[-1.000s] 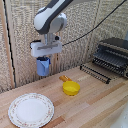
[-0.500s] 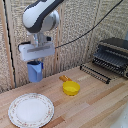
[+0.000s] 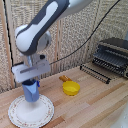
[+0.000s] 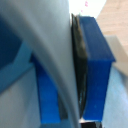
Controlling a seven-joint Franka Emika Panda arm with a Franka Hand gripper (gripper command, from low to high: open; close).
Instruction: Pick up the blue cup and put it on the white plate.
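Observation:
The blue cup hangs upright from my gripper, which is shut on its rim. It sits over the white plate with the reddish patterned rim at the exterior view's lower left, its base several centimetres above the plate. In the wrist view a blue finger presses against the cup's wall, seen as a pale blurred band; the plate is not clear there.
A small yellow dish with a handle lies on the wooden table to the exterior view's right of the plate. A dark toaster oven with a rack stands at the far right. A slatted screen forms the back wall.
The arm has swung toward the exterior view's left and lower, carrying the blue cup from beside the yellow dish to over the white plate.

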